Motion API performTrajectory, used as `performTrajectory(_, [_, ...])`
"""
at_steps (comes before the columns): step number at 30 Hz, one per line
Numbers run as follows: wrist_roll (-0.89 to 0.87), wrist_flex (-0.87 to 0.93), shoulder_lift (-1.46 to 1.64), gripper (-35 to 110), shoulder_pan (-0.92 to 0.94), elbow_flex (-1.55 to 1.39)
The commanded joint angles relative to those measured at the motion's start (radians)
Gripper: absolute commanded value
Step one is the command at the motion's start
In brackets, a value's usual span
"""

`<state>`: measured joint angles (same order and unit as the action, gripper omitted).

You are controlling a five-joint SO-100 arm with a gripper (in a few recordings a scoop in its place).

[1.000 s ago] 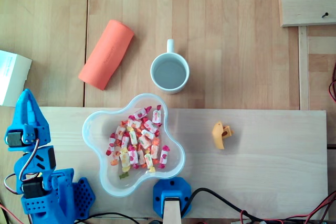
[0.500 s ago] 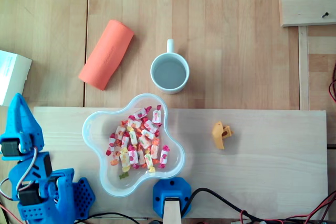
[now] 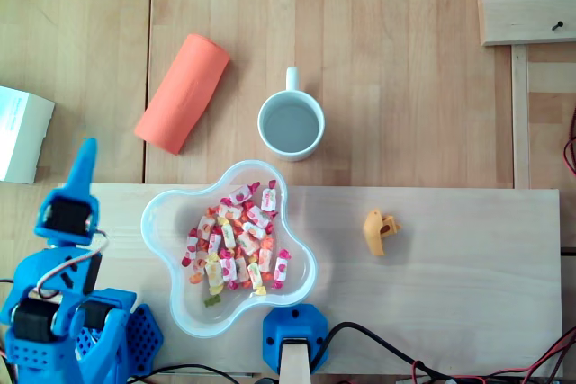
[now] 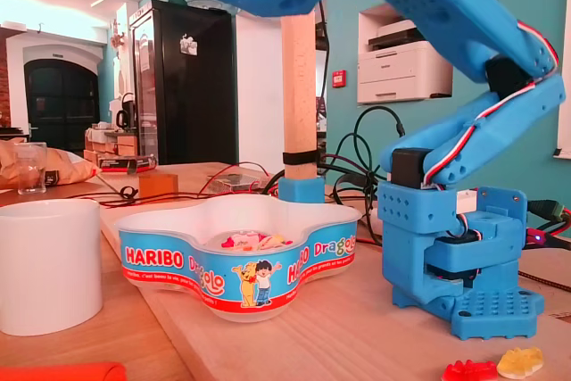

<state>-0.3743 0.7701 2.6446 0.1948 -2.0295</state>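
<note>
Rightward, towards the bowl, the arm is being swung; whether its jaws are parted cannot be told. Light, slippery wrapped sweets are being kept there, lower centre, likely best pinched mid-wrapper.

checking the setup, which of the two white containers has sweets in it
The wavy-edged bowl holds a heap of wrapped sweets; the round mug with a handle, beside it, has none in it.

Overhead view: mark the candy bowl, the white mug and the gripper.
candy bowl (image 3: 158, 222), overhead view, bare inner wall on its left side.
white mug (image 3: 291, 126), overhead view, middle of its inside.
gripper (image 3: 85, 156), overhead view, near the pointed fingertips.
</note>
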Motion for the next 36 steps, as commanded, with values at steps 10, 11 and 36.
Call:
performTrajectory(10, [-0.322, 0.845, -0.091, -1, 0.247, 0.341])
performTrajectory(11, [-0.336, 0.907, -0.091, -1, 0.278, 0.331])
performTrajectory(36, [-0.288, 0.937, -0.715, 4, 0.723, 0.311])
